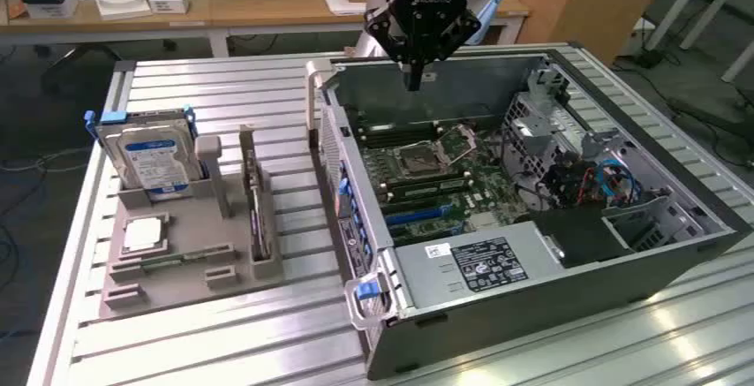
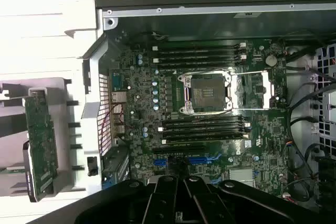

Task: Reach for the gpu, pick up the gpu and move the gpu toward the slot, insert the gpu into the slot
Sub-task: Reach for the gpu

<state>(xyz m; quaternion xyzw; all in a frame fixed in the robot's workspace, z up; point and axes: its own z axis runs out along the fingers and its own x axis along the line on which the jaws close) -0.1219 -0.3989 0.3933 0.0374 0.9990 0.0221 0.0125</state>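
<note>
Empty gripper (image 1: 412,77), fingers together, above the open computer case (image 1: 566,302); gpu (image 1: 252,202) upright in the grey rack (image 1: 189,267), untouched; every step outstanding.

The gripper (image 1: 412,79) hung pinched together and empty over the open case (image 1: 566,293), the motherboard (image 1: 471,183) below it. Well away, toward the exterior view's left, the gpu (image 1: 253,205) stood on edge in its holder (image 1: 189,227).
</note>
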